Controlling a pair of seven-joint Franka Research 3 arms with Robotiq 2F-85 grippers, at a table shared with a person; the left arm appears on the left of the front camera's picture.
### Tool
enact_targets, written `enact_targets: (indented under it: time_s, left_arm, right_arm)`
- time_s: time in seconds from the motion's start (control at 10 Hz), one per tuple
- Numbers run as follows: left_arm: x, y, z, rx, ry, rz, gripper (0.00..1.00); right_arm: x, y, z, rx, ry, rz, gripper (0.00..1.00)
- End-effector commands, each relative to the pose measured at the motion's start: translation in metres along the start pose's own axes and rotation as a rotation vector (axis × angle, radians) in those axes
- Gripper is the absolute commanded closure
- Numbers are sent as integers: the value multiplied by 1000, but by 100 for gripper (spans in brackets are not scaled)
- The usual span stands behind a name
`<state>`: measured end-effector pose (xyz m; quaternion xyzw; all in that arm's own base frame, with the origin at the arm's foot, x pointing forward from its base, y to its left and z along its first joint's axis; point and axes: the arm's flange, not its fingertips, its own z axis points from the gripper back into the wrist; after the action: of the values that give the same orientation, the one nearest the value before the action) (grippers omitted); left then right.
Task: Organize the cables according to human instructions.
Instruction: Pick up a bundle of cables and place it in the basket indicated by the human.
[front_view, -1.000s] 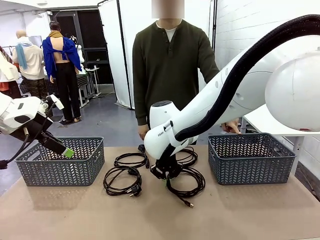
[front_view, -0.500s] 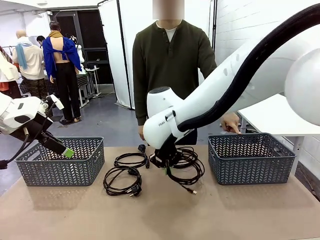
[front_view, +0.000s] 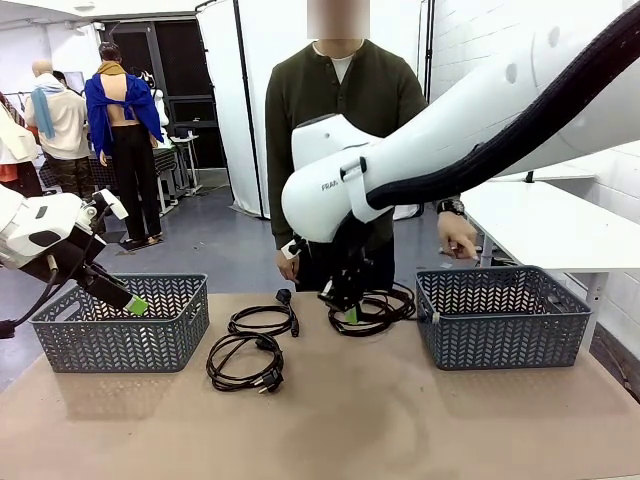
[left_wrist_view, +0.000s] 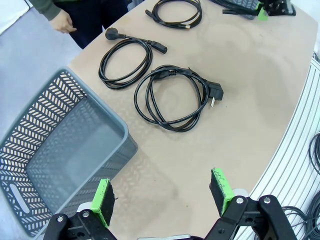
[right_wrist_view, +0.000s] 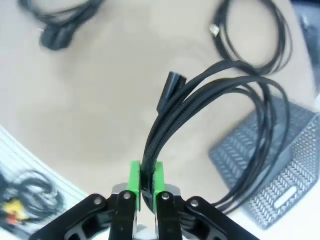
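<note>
A tan table stands in a workshop room, with a grey basket near each end. The right gripper is clenched on the held cable, a coil hanging clear of the surface, and the right basket is just beside it. The left gripper hangs spread and empty at the corner of the left basket. Bare tabletop lies below its jaws, and the loose cables lie ahead of them. The human stands at the far edge.

a robotics lab: white robot arms at a table, white partition panels, bare grey floor.
</note>
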<state>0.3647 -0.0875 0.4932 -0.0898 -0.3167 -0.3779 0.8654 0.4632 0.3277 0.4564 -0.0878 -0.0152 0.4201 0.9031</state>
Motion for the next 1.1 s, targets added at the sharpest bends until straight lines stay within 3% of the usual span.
enact_targets:
  time_s: [0.0, 0.2, 0.3, 0.4, 0.9, 1.0]
  left_arm:
    - [0, 1, 0, 4, 1, 13, 0]
    - [0, 1, 0, 4, 1, 13, 0]
    - [0, 1, 0, 4, 1, 13, 0]
    - [0, 1, 0, 4, 1, 13, 0]
    - [0, 1, 0, 4, 1, 13, 0]
    - [0, 1, 0, 4, 1, 13, 0]
  right_arm:
    - [-9, -23, 5, -9, -16, 198, 100]
    - [-20, -36, 8, -19, -43, 357, 100]
    - [-23, -37, 9, 34, -51, 348, 100]
    - [-11, -30, 9, -17, -15, 295, 100]
    - [-12, -32, 10, -4, -21, 315, 100]
    - [-17, -45, 13, -1, -21, 312, 100]
